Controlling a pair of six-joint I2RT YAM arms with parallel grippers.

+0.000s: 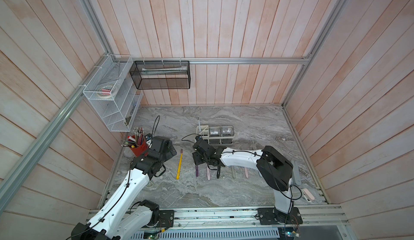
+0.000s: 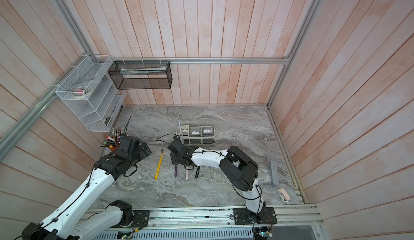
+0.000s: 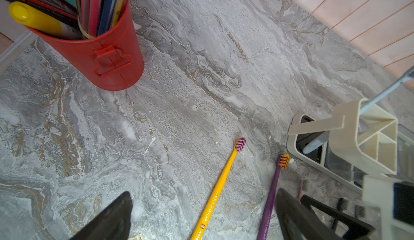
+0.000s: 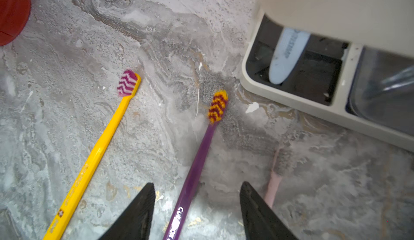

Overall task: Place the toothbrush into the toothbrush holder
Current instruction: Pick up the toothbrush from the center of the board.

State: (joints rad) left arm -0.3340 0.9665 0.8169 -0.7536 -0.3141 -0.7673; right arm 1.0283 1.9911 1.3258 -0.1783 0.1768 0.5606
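Observation:
The cream-white toothbrush holder (image 1: pixel 202 131) (image 2: pixel 183 131) stands mid-table, with a pale blue toothbrush (image 1: pixel 199 122) (image 4: pixel 287 55) upright in its slotted end. Just in front of it my right gripper (image 4: pixel 197 184) (image 1: pixel 198 160) hangs open, and its two fingers straddle the handle of a purple toothbrush (image 4: pixel 198 158) (image 3: pixel 271 196) lying flat on the marble without touching it. A yellow toothbrush (image 1: pixel 179 165) (image 4: pixel 96 153) lies parallel to it, further left. My left gripper (image 3: pixel 203 191) (image 1: pixel 170 151) is wide open to the left of the yellow one and holds nothing.
A red cup of pens (image 1: pixel 140 147) (image 3: pixel 100 55) stands to the left of the left gripper. More toothbrushes, pink (image 1: pixel 208 172), black (image 1: pixel 218 171) and beige (image 1: pixel 233 172), lie under the right arm. A grey bar (image 1: pixel 296 172) and a pink object (image 1: pixel 308 194) lie at the right edge.

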